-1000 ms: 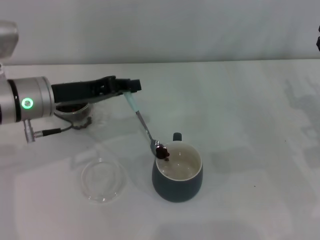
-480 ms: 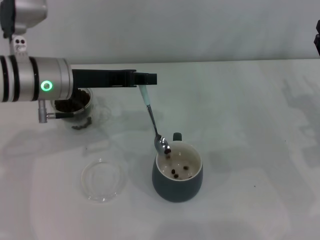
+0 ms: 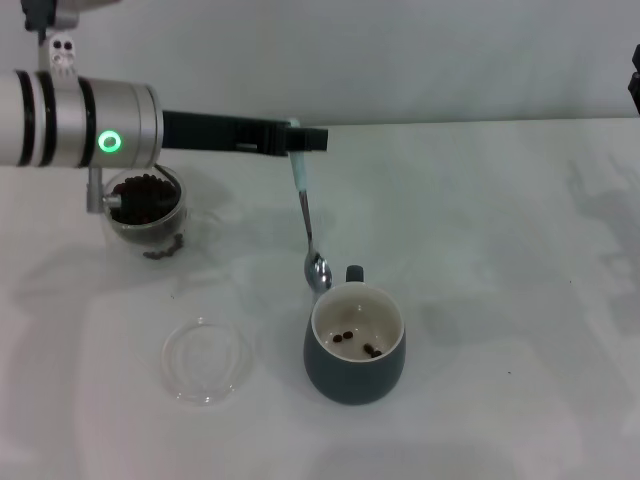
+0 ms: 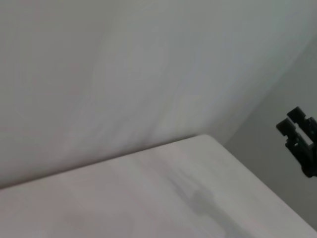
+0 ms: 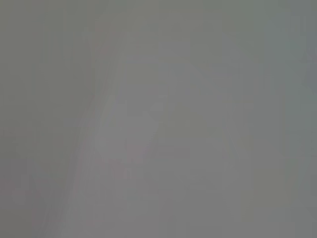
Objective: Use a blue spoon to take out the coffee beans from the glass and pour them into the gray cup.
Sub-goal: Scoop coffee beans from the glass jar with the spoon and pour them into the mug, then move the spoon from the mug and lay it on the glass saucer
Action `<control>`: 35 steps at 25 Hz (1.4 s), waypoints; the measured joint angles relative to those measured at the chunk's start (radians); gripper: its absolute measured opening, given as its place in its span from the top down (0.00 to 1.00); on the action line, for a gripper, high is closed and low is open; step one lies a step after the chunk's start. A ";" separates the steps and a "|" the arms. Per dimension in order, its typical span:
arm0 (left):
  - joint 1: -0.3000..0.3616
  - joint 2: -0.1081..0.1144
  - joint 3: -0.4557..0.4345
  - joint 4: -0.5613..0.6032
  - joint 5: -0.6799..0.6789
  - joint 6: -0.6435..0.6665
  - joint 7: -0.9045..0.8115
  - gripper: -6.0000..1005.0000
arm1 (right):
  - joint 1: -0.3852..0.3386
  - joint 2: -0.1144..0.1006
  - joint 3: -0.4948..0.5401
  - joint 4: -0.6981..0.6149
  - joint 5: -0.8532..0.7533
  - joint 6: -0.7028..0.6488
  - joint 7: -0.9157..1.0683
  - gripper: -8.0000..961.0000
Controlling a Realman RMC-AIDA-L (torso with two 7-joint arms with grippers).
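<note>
In the head view my left gripper (image 3: 297, 137) is shut on the pale handle of the blue spoon (image 3: 306, 215), which hangs almost straight down. Its metal bowl is just above the far rim of the gray cup (image 3: 355, 347) and looks empty. A few coffee beans (image 3: 357, 343) lie on the cup's cream bottom. The glass (image 3: 146, 205), holding many more dark beans, stands at the left under my left arm. My right gripper (image 3: 635, 85) is parked at the right edge, also seen far off as the right gripper (image 4: 298, 139) in the left wrist view.
A flat clear round dish (image 3: 206, 359) lies left of the gray cup. A few loose beans (image 3: 160, 251) sit on the white table (image 3: 500, 250) by the glass. The right wrist view shows only a blank grey surface.
My left arm rose and shifted right, turning the spoon from slanted to nearly upright. The beans it carried dropped into the gray cup.
</note>
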 joint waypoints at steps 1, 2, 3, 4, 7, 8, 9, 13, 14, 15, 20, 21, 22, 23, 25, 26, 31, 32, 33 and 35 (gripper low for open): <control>0.000 0.000 0.000 0.000 0.000 0.000 0.000 0.86 | -0.001 0.000 0.000 0.000 0.000 0.000 0.000 0.40; 0.009 0.001 -0.004 0.031 -0.006 0.003 -0.005 0.86 | -0.002 0.000 0.000 0.000 0.000 -0.001 0.000 0.40; 0.034 0.002 -0.007 0.076 -0.015 0.003 -0.011 0.86 | -0.003 0.000 0.000 0.000 0.000 -0.002 0.000 0.40; 0.046 0.003 -0.009 0.094 -0.022 0.003 -0.015 0.86 | -0.004 0.000 0.000 0.000 0.000 -0.002 0.000 0.40; 0.085 0.006 -0.030 0.124 -0.049 0.006 -0.025 0.86 | -0.004 0.000 0.000 -0.001 0.000 -0.001 0.001 0.40; 0.096 0.008 -0.039 0.125 -0.058 0.007 -0.025 0.86 | -0.003 0.000 0.000 -0.002 -0.002 -0.001 0.001 0.40; 0.119 0.010 -0.050 0.125 -0.069 0.009 -0.026 0.86 | -0.003 0.000 0.000 -0.003 -0.003 -0.001 0.001 0.40; 0.180 0.008 -0.076 0.125 -0.075 0.008 -0.026 0.86 | -0.003 0.000 0.000 -0.005 -0.006 -0.001 0.001 0.40; 0.195 0.006 -0.080 0.125 -0.075 0.008 -0.025 0.86 | -0.003 0.000 0.000 -0.006 -0.005 -0.001 0.002 0.40; 0.217 0.004 -0.085 0.125 -0.076 0.006 -0.024 0.86 | -0.003 0.000 0.001 -0.006 -0.004 -0.001 0.002 0.40; 0.300 0.000 -0.104 0.117 -0.076 -0.013 -0.022 0.86 | 0.001 -0.002 0.010 -0.008 -0.001 -0.001 0.001 0.40; 0.317 -0.001 -0.120 0.107 -0.076 -0.017 -0.021 0.86 | 0.002 -0.003 0.013 -0.008 -0.001 -0.001 0.001 0.40; 0.320 -0.001 -0.125 0.103 -0.076 -0.017 -0.021 0.86 | 0.003 -0.003 0.016 -0.008 -0.001 -0.001 -0.001 0.40; 0.327 -0.001 -0.135 0.094 -0.076 -0.018 -0.020 0.86 | 0.005 -0.003 0.018 -0.008 -0.001 -0.001 -0.002 0.40; 0.340 -0.001 -0.150 0.079 -0.076 -0.019 -0.016 0.86 | 0.006 -0.003 0.020 -0.008 -0.001 0.000 -0.004 0.40; 0.347 -0.001 -0.155 0.076 -0.076 -0.020 -0.013 0.86 | 0.007 -0.003 0.020 -0.009 -0.001 0.001 -0.005 0.40; 0.382 -0.003 -0.162 0.068 -0.076 -0.030 -0.005 0.86 | 0.010 -0.003 0.020 -0.009 -0.001 0.001 -0.005 0.40; 0.385 -0.003 -0.162 0.067 -0.076 -0.030 -0.004 0.86 | 0.010 -0.003 0.020 -0.009 -0.001 0.001 -0.005 0.40; 0.388 -0.003 -0.163 0.064 -0.076 -0.031 -0.001 0.86 | 0.010 -0.003 0.020 -0.008 -0.001 0.002 -0.005 0.40; 0.391 -0.004 -0.163 0.046 -0.076 -0.031 0.009 0.86 | 0.010 -0.003 0.020 -0.008 -0.001 0.002 -0.002 0.40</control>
